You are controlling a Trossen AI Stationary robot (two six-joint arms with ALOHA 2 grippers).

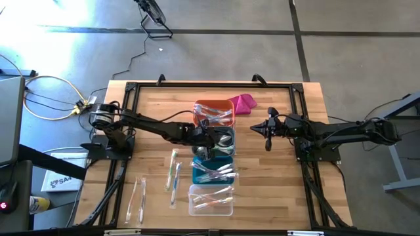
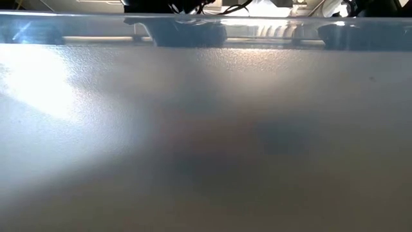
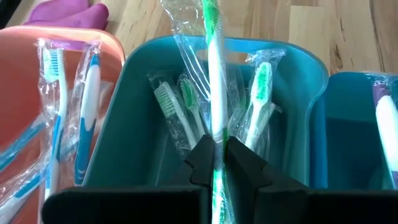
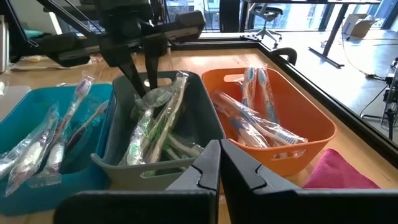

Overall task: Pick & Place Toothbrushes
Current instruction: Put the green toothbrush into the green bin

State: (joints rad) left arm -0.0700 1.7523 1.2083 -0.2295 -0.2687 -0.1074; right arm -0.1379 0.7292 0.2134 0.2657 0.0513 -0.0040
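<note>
Left gripper [image 3: 219,155], clamped on green-handled wrapped toothbrush [image 3: 216,74] above grey plastic bin [image 1: 223,139]: risk, glossy wrapper slipping or snagging binned brushes, dropping it outside; right gripper [image 1: 268,129] closed, idle.

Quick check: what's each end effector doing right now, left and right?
Left end effector: closed on a green toothbrush, over the grey bin.
Right end effector: closed, holding nothing.

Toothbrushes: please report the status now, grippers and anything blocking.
Left gripper shut on green toothbrush, over grey bin. Right gripper shut, empty, waiting beside the bins. Four toothbrushes loose on table. Nothing blocking.
</note>
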